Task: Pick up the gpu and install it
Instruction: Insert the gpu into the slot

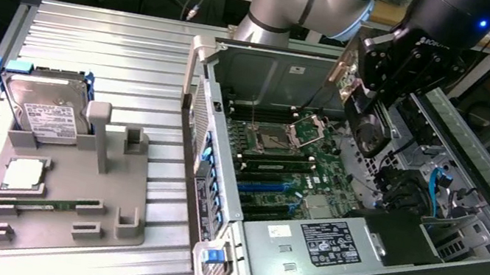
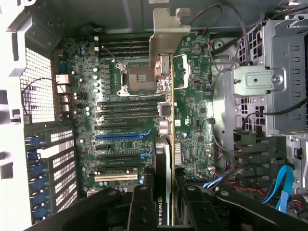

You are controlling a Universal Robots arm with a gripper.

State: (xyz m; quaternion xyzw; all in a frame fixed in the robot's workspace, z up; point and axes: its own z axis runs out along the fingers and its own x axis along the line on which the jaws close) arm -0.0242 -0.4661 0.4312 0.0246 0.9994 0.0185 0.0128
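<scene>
My gripper [image 2: 166, 209] is shut on the gpu [image 2: 163, 159], a thin dark card seen edge-on with a green-lettered label near the fingers [image 2: 142, 207]. Its pale metal bracket [image 2: 166, 33] points away from the wrist. In the exterior view the gripper [image 1: 375, 103] holds the gpu [image 1: 373, 133] upright above the open computer case [image 1: 479, 169], bracket [image 1: 343, 64] toward the case's rear wall. The card hangs over the motherboard [image 2: 192, 120], apart from it, with the blue and black expansion slots [image 2: 120, 136] off to one side.
A grey fixture tray [image 1: 60, 226] at the exterior view's left holds a silver hard drive [image 1: 45, 111], a processor [image 1: 24, 175] and a green memory stick [image 1: 45, 203]. Inside the case are a power supply [image 1: 328, 241], drive cage [image 2: 274, 82] and loose blue cables [image 2: 284, 183].
</scene>
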